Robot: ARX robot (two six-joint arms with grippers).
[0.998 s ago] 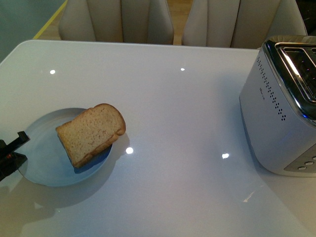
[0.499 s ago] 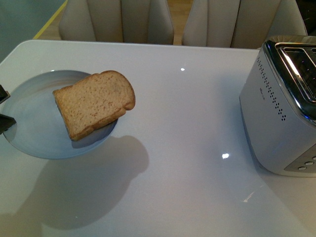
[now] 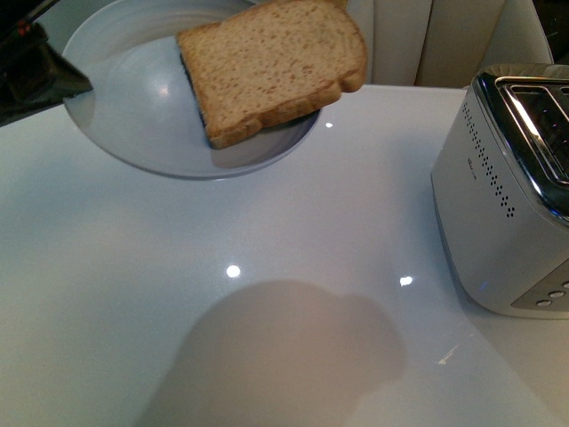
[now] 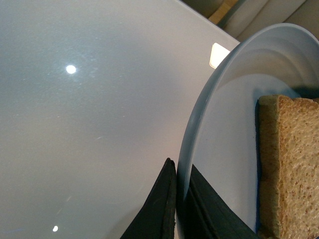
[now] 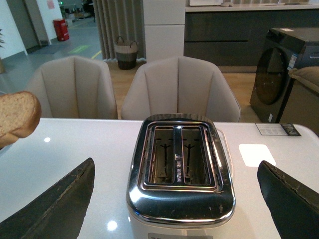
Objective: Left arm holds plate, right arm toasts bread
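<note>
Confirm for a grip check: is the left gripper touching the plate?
Touching. The left wrist view shows the left gripper pinching the plate rim, one jaw each side.

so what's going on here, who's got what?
The left gripper is clamped on the rim of the plate and holds it in the air above the table. The bread lies on the plate, overhanging its rim on the toaster's side. The right gripper is open and empty, facing the toaster, whose two slots are empty. The bread is not yet picked up.
</note>
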